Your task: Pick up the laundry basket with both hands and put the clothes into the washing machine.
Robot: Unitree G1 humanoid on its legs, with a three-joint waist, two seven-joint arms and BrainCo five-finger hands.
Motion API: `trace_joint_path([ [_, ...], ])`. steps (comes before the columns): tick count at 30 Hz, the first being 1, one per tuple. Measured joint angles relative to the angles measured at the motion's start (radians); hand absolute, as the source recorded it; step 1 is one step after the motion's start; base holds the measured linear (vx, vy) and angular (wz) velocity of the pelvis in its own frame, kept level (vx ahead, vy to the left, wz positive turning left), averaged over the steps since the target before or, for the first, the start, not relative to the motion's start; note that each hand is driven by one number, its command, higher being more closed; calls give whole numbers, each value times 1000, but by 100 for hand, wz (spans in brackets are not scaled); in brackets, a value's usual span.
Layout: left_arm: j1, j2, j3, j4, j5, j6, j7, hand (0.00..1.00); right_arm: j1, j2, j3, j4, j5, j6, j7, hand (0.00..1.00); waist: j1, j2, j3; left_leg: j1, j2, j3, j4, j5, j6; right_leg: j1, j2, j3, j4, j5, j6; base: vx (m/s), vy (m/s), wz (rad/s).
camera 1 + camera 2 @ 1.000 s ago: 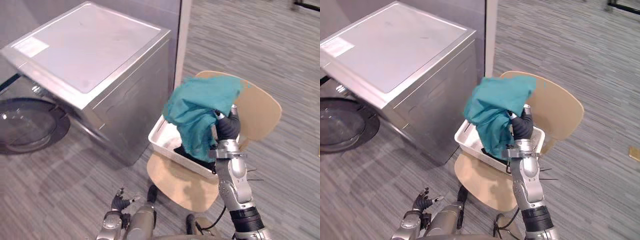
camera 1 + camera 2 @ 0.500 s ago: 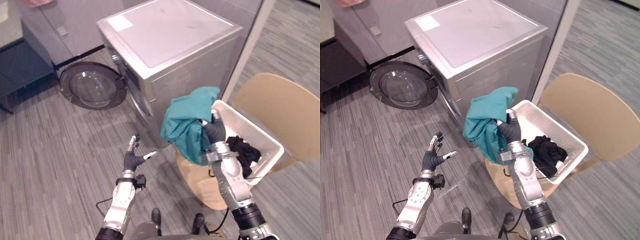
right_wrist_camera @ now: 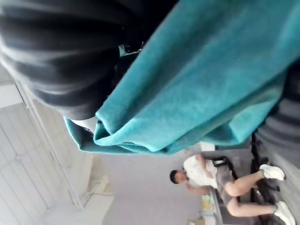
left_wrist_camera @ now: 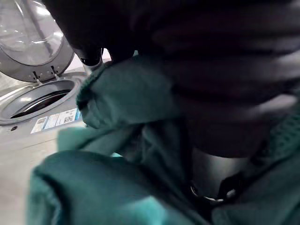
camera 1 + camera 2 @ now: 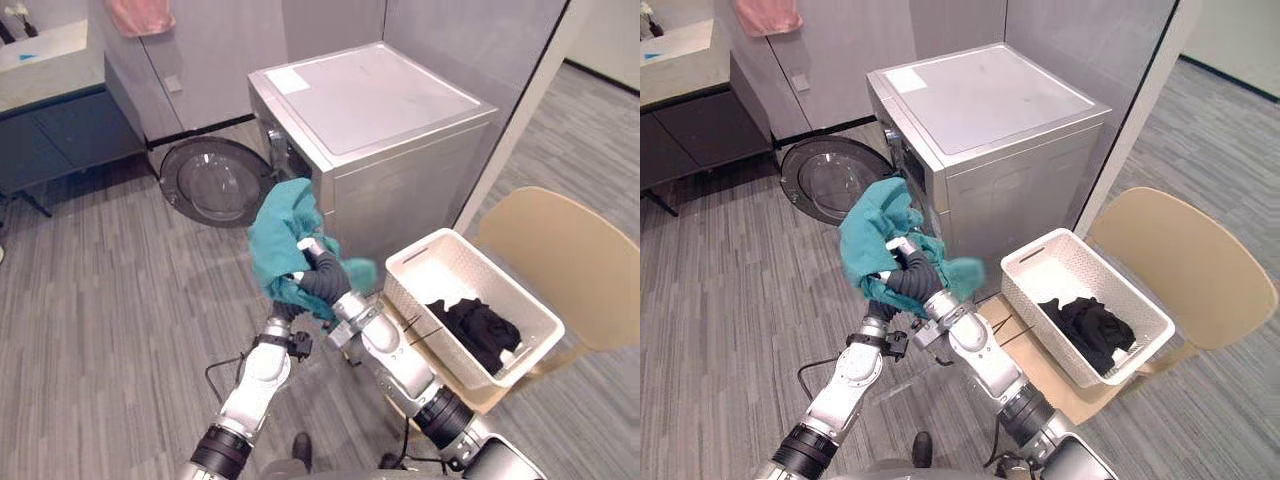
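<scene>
A teal cloth (image 5: 280, 225) hangs over my right hand (image 5: 322, 280), which is shut on it, in front of the silver washing machine (image 5: 370, 95). The machine's round door (image 5: 212, 183) stands open toward the floor, just beyond the cloth. My left hand (image 5: 878, 312) has reached up under the cloth's lower edge, and the fabric hides its fingers. In the left wrist view, the teal cloth (image 4: 136, 98) hangs close to the drum opening (image 4: 42, 98). The white laundry basket (image 5: 447, 262) rests on a wooden chair (image 5: 570, 260) to my right, with black clothes (image 5: 480, 325) inside.
A dark cabinet with a pale counter (image 5: 60, 120) stands at the far left, and a pink cloth (image 5: 140, 15) hangs on the wall behind it. A white post (image 5: 520, 110) rises beside the washer. A seated person (image 3: 211, 180) is in the right wrist view.
The camera has swung toward the washer. My right hand has carried the teal cloth left, away from the basket, to the washer's front. My left hand has risen under the cloth.
</scene>
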Motion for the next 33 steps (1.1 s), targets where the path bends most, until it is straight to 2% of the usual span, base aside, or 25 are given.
trace_joint_path([
  [7,-2,15,1,5,-1,1,26,100,0,-9,35,-2,-3,3,0,0,-2,-8,-20,-11,34,18,-3,5,-10,-15,42,38,-25,37,-25,-50,-40,-13],
  [11,-1,3,5,76,-2,0,21,100,43,-47,4,-3,-127,3,-2,0,-3,-7,-29,-10,42,23,-3,9,-16,-16,53,45,-29,40,-28,12,-8,-6],
  [13,6,-14,13,119,-10,1,12,100,102,-60,-40,-13,-230,3,-9,0,-3,-8,-29,-10,45,23,-3,9,-16,-15,57,46,-29,40,-29,17,6,0],
  [15,51,-37,56,158,-21,4,-7,100,201,-95,-119,-49,-360,0,-27,0,-4,-7,-29,-9,48,23,-4,9,-16,-15,60,48,-27,38,-29,16,9,-1],
  [19,139,-37,148,210,-67,9,-36,100,325,-130,-257,-44,-464,2,-60,0,-8,-8,-29,6,50,31,-19,9,-16,-14,63,53,-23,35,-29,-6,19,-5],
  [21,182,-34,221,274,-124,10,-48,100,379,-159,-313,-31,-533,2,-77,0,-7,-9,-27,4,49,30,-22,9,-16,-17,61,52,-24,32,-24,-25,34,0],
  [23,206,-33,273,333,-158,12,-48,100,406,-161,-336,33,-581,1,-86,0,-6,-17,-21,-19,47,22,-18,10,-16,-28,59,40,-23,27,-19,-59,31,18],
  [25,214,-32,297,376,-177,17,-51,100,421,-160,-352,119,-602,3,-86,0,-6,-21,-8,-60,42,-5,-8,14,-22,-46,52,-1,-14,20,-17,-55,22,56],
  [27,213,-35,306,424,-179,20,-66,100,424,-153,-377,232,-623,9,-87,0,-7,-17,8,-122,32,-42,21,20,-11,-77,32,-69,20,-2,-15,-61,28,93],
  [28,214,-38,306,445,-179,29,-72,100,426,-151,-400,299,-629,19,-88,0,-9,-15,20,-149,33,19,27,-2,36,-83,8,-128,38,-17,-14,9,90,139],
  [29,214,-46,307,462,-180,35,-75,100,431,-145,-414,342,-631,37,-90,0,-11,-20,28,-156,33,141,34,-50,106,-84,-32,-184,44,-29,-3,63,118,148],
  [30,213,-51,307,467,-181,35,-76,100,429,-149,-417,356,-633,40,-92,0,-13,-19,32,-161,33,198,40,-55,114,-84,-49,-206,53,-29,-2,142,196,152],
  [31,218,-66,307,473,-191,36,-84,100,424,-156,-428,388,-637,42,-96,0,-17,-12,37,-159,38,328,61,-55,116,-84,-81,-245,85,-41,19,201,225,129],
  [32,232,-75,309,473,-205,35,-88,100,411,-156,-438,426,-639,45,-109,0,-16,10,39,-142,55,428,77,-8,93,-79,-97,-289,126,-59,42,207,215,119],
  [33,231,-74,312,477,-208,36,-89,100,401,-152,-440,445,-639,47,-114,0,-19,12,41,-145,58,433,79,21,78,-75,-106,-303,139,-67,47,179,158,85],
])
